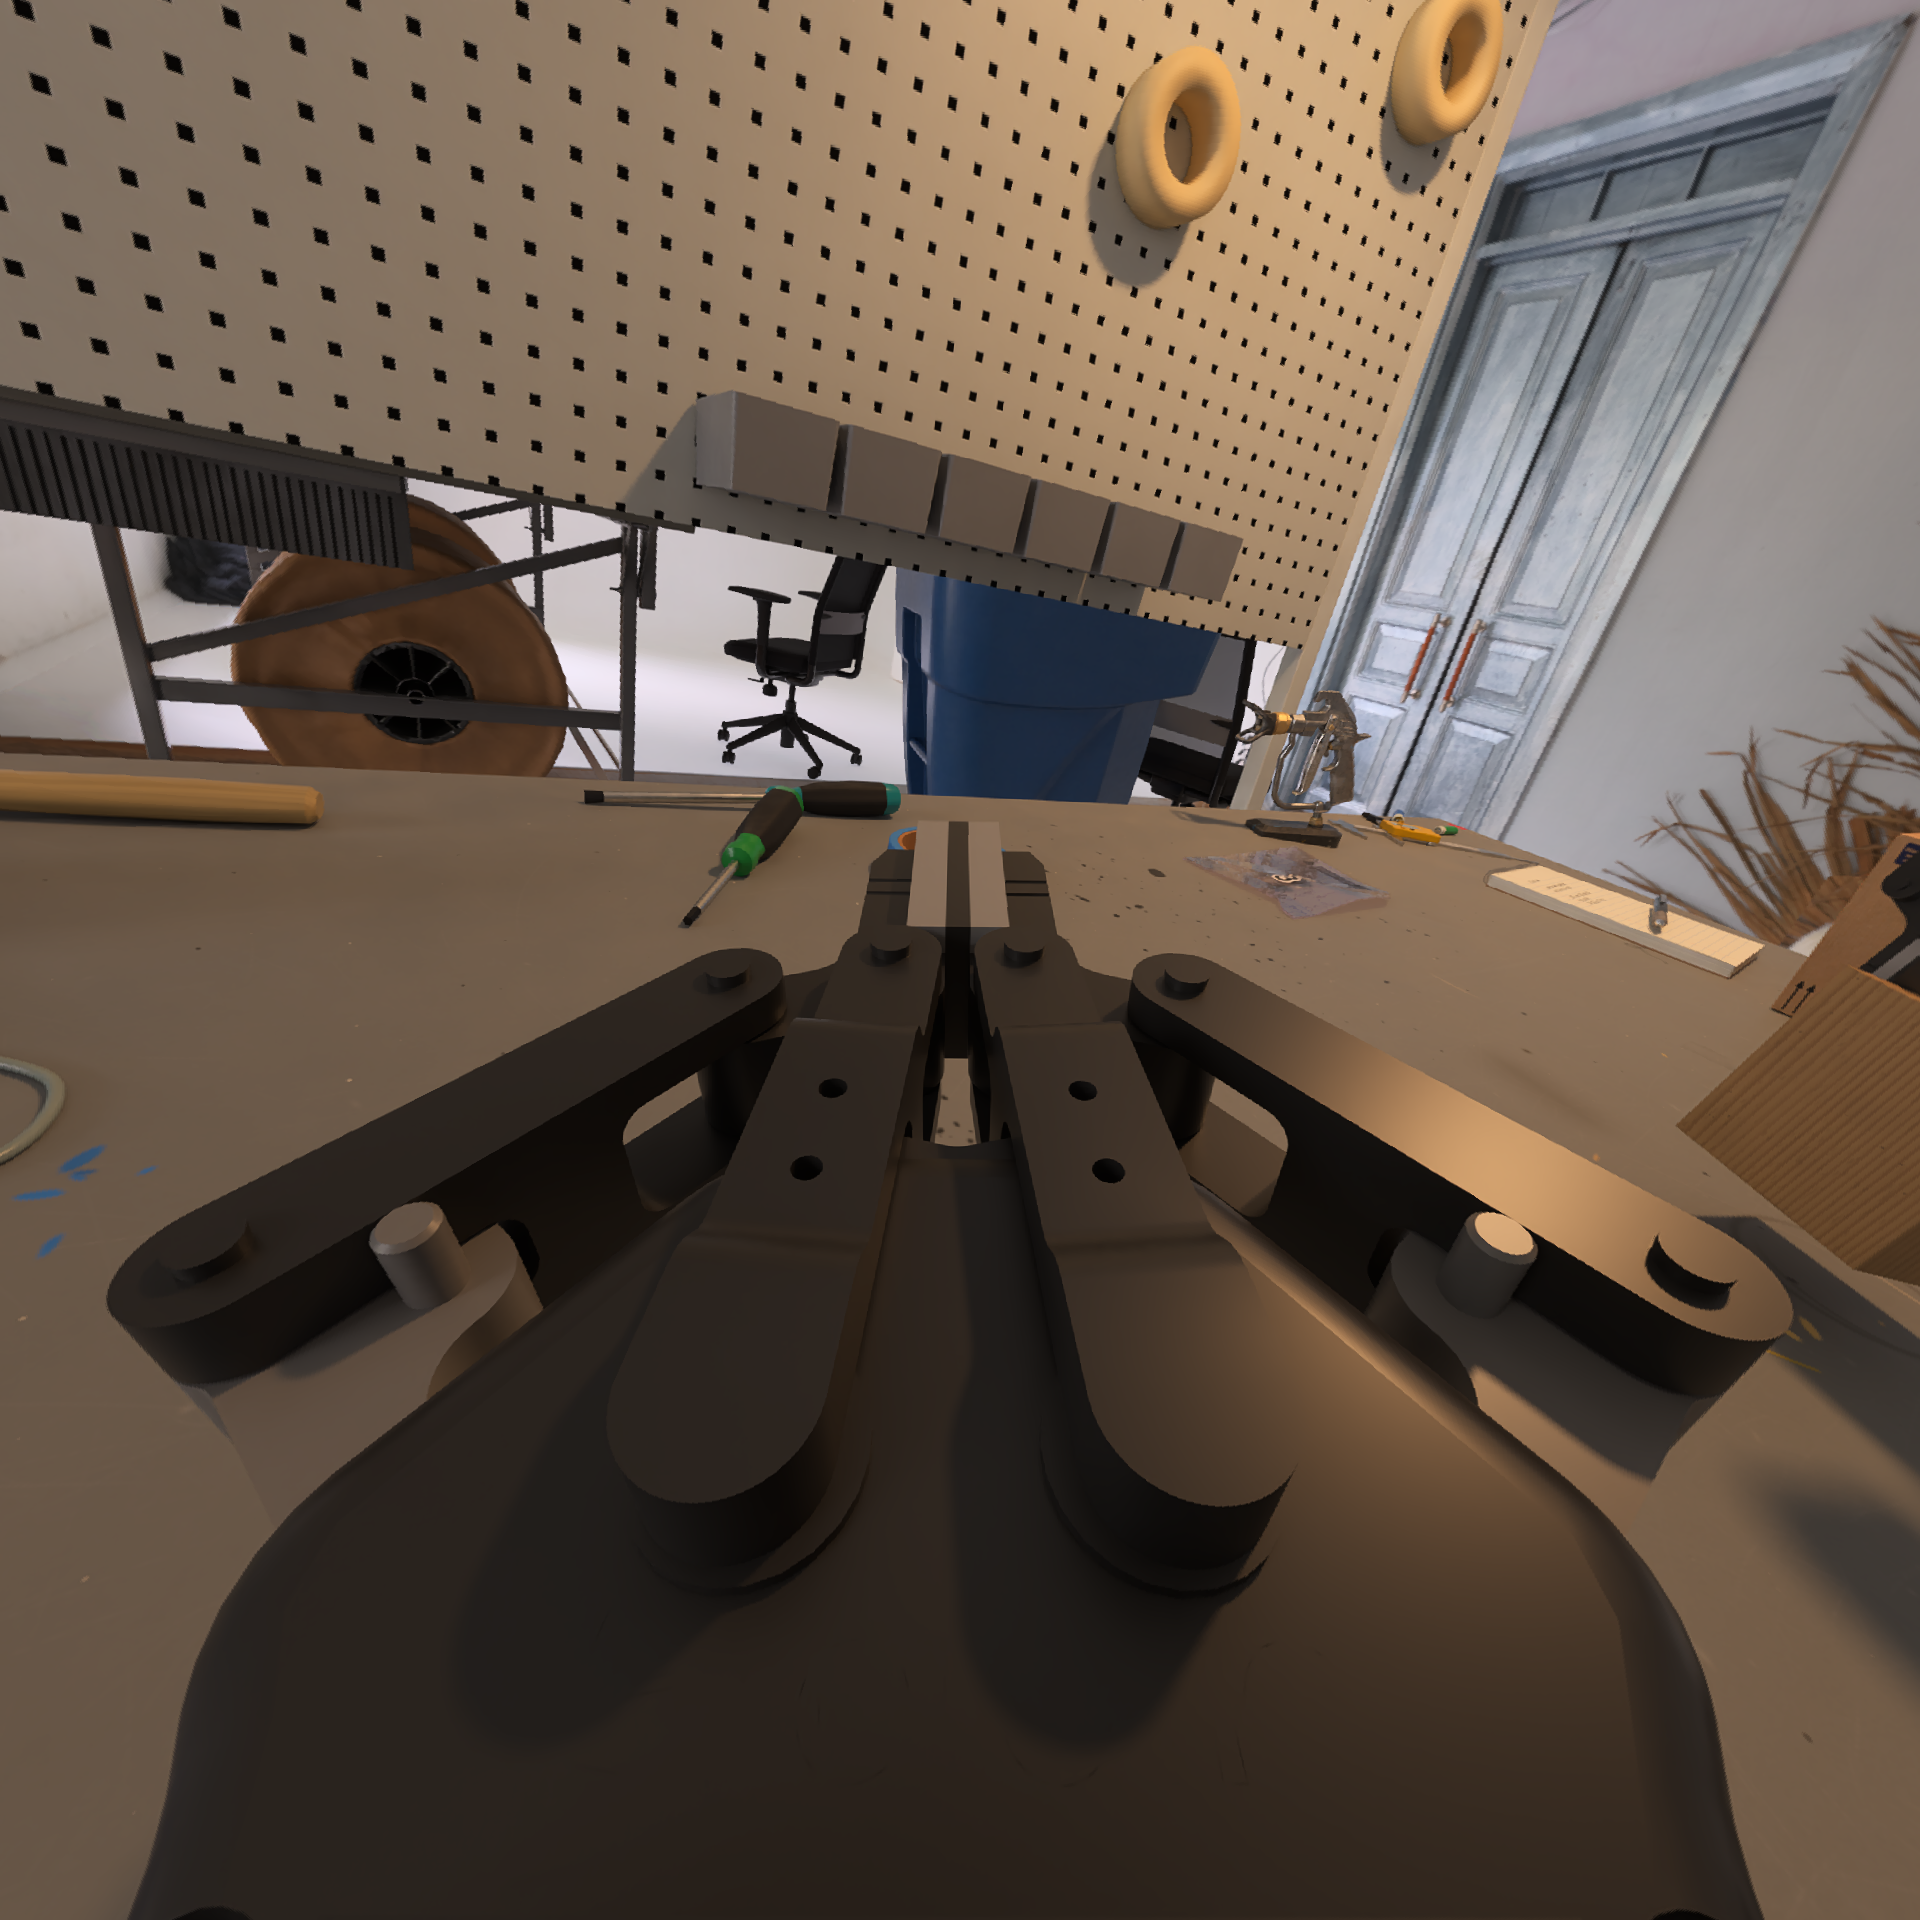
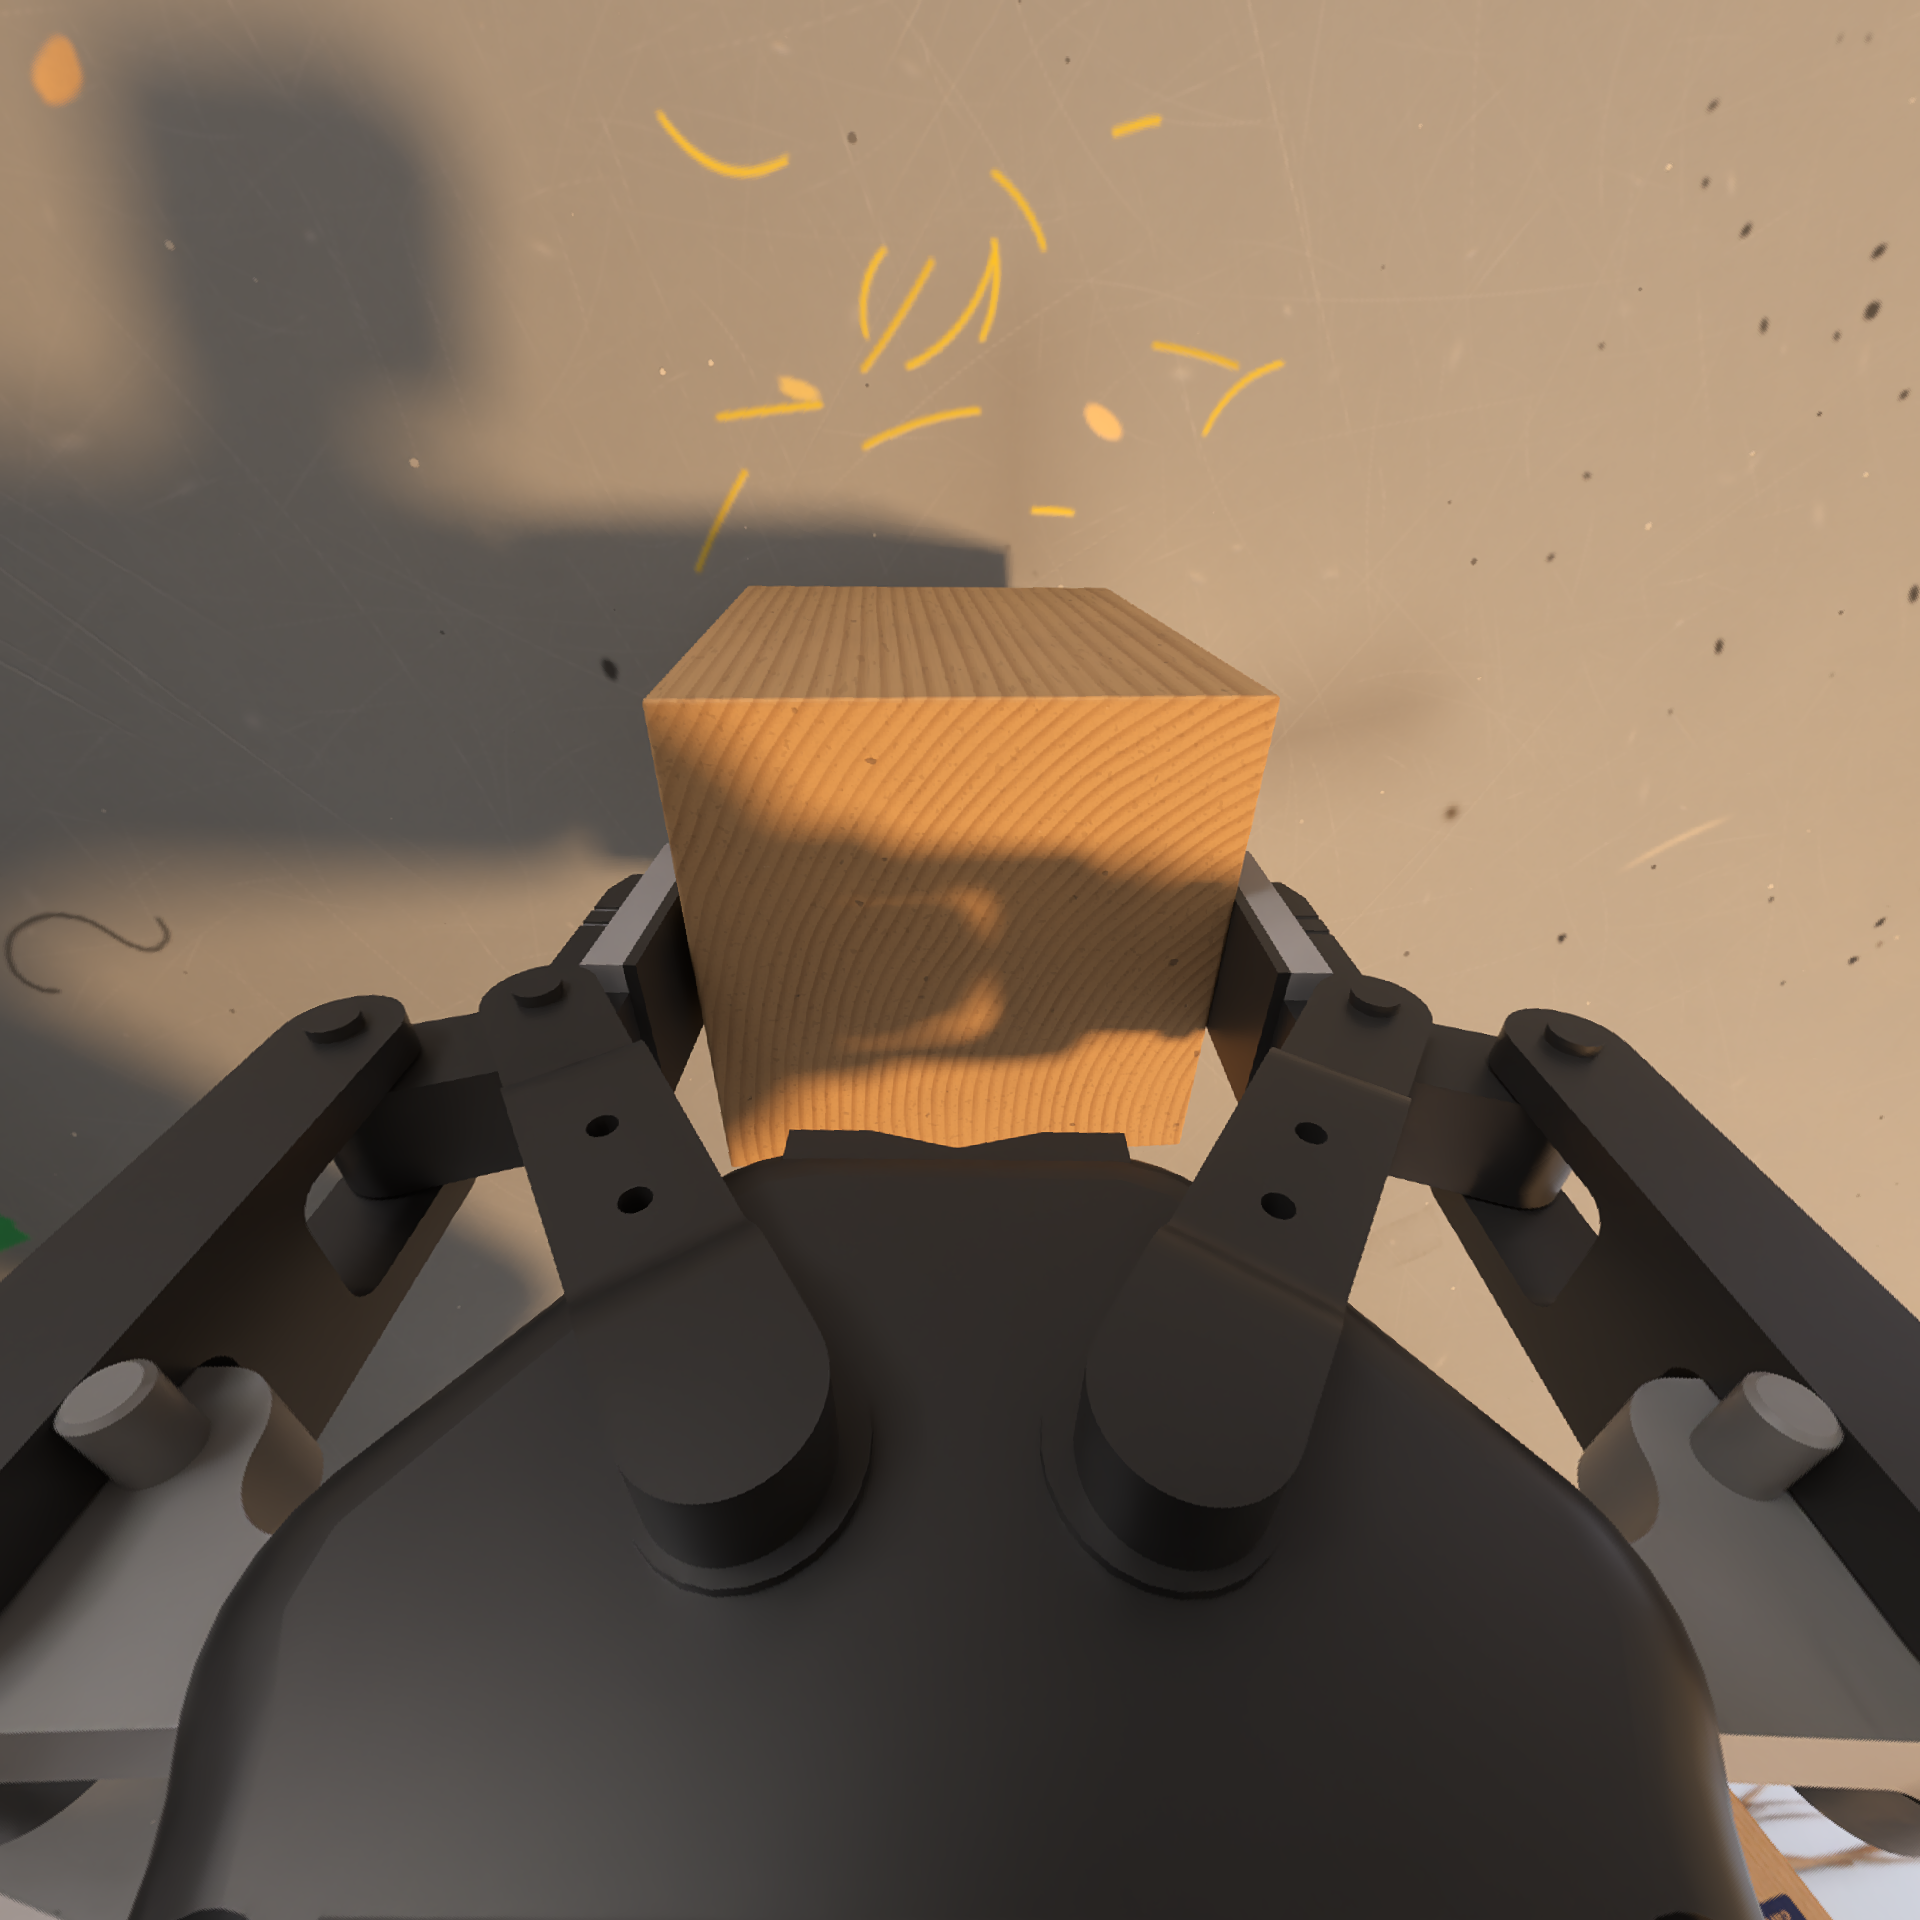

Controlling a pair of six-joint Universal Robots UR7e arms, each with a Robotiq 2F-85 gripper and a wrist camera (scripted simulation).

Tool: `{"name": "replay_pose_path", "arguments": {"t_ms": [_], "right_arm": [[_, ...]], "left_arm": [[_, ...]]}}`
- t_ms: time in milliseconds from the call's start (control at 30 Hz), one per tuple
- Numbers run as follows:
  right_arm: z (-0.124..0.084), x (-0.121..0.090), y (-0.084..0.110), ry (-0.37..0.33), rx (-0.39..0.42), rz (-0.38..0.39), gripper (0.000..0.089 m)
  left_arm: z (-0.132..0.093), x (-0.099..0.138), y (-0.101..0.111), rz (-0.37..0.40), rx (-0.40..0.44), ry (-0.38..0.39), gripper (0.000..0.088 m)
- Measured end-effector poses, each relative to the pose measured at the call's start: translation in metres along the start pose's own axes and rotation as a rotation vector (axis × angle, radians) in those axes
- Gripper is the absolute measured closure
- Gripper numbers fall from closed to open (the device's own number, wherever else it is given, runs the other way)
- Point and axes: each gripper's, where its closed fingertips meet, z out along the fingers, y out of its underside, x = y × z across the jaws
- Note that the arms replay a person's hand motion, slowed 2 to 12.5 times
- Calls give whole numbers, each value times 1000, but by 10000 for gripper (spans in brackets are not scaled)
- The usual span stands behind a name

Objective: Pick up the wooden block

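A: Right gripper (image 2: 956, 940) clamped on the wooden block (image 2: 961, 862), one pad pressed flat against each side face.

B: Block lifted or on the table (image 2: 1558, 520)?

A: Hard to tell. Seated deep between the fingers, nearly against the palm, with the tabletop beyond it; no contact line visible underneath. Probably gripped low on the sides so as not to pivot or slip.

B: And the left gripper (image 1: 957, 873)?

A: Closed on nothing, pads together. Parked low over the table, pointing toward the pegboard (image 1: 623, 260); likely kept aside so as not to crowd the working arm.

B: Anything close to it?

A: Green-handled screwdriver (image 1: 743, 852) just ahead and to the left, a second one (image 1: 821, 798) behind it, a wooden handle (image 1: 156, 798) far left, a cardboard box (image 1: 1829, 1122) at right. All apart from the fingers.

B: Stage of the task?

A: Grasp looks secure; lift either under way or next. Square faces and flat pads, so little risk of twisting, provided the squeeze holds.
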Motion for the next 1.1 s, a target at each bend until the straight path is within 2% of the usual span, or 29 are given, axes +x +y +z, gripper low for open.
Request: {"name": "replay_pose_path", "arguments": {"t_ms": [267,667,1100], "right_arm": [[-15,5,3,20,39,15,133],[-42,6,4,48,148,38,133],[-55,5,8,83,204,41,133]], "left_arm": [[0,0,0,0,2,-1,882],[-1,0,-2,3,10,1,882],[-1,3,-4,2,17,7,882]]}}
